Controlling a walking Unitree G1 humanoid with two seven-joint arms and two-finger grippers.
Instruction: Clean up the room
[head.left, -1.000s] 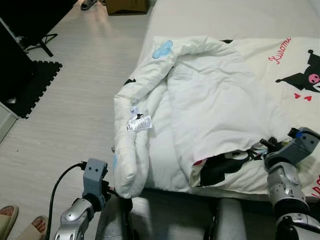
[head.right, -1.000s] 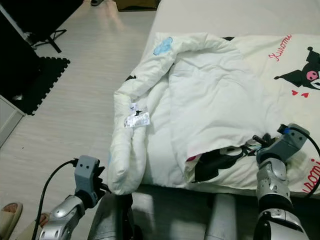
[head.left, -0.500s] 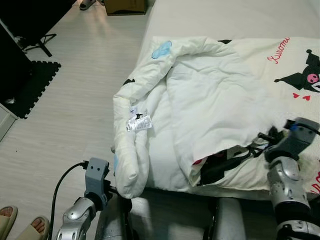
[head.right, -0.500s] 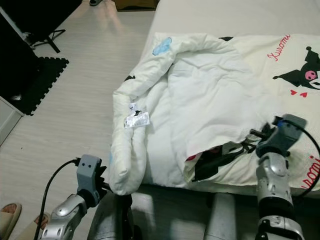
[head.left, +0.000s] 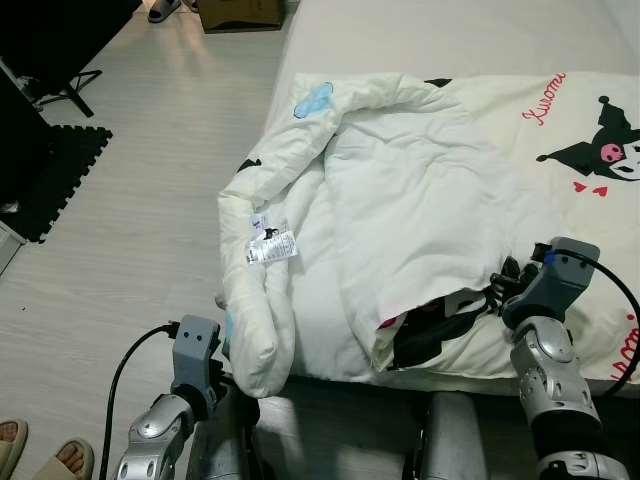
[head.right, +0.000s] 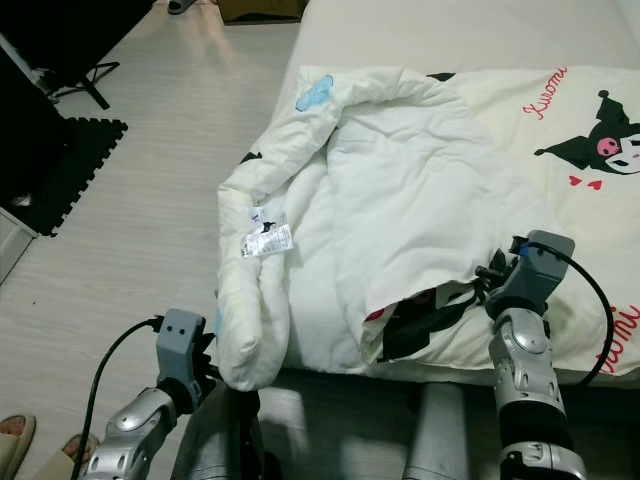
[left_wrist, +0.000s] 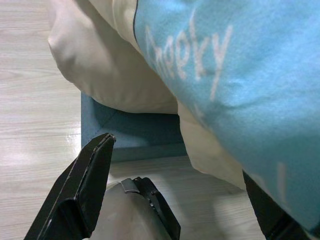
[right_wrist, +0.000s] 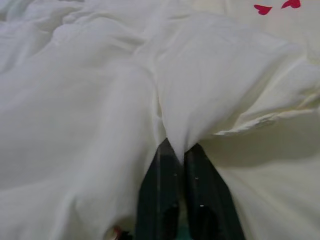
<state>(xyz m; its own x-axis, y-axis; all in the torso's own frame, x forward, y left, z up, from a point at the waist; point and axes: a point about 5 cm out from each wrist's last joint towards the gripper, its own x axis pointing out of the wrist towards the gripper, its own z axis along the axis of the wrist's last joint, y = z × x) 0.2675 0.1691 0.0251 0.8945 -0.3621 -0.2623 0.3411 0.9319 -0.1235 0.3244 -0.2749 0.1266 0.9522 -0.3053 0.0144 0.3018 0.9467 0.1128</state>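
**Right gripper clamped on folded quilt edge**

The white quilt (head.left: 400, 200) lies on the bed (head.left: 450, 30), its near-left corner folded back so the plain underside faces up. One rolled edge hangs over the bed's side toward the wood floor (head.left: 120, 230).

The right gripper (right_wrist: 177, 152) has its fingers (right_wrist: 202, 185) closed together, pinching a peak of the folded-over fabric near the bed's front edge.

The left gripper (left_wrist: 175, 190) sits low beside the bed, directly below the hanging roll. Its fingers are spread wide and grip nothing; blue-printed fabric hangs just beside one finger.
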